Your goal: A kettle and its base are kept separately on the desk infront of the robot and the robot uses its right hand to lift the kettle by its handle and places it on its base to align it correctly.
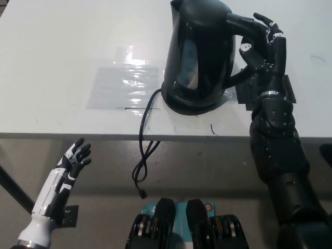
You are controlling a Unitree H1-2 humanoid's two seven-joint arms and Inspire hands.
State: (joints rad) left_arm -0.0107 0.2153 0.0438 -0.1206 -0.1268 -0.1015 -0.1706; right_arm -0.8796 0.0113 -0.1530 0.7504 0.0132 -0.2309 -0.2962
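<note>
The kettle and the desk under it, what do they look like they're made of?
Kettle: probably glossy black plastic, since its side mirrors the room's light. Desk: a smooth matte white top, likely laminate, though the look leaves it open. A clear shiny film patch is stuck on it.

The glossy black kettle (pixel 199 49) is sitting upright on its round black base (pixel 193 104), handle (pixel 248 44) pointing away from the base's cord (pixel 145 137)

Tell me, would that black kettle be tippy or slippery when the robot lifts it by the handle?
Probably a bit of both. The kettle is tall with its handle off to one side, so held there by the right hand it may swing or tilt. Its glossy surface looks smooth, likely slippery. Seated on the wide base, it should stand steady.
</note>
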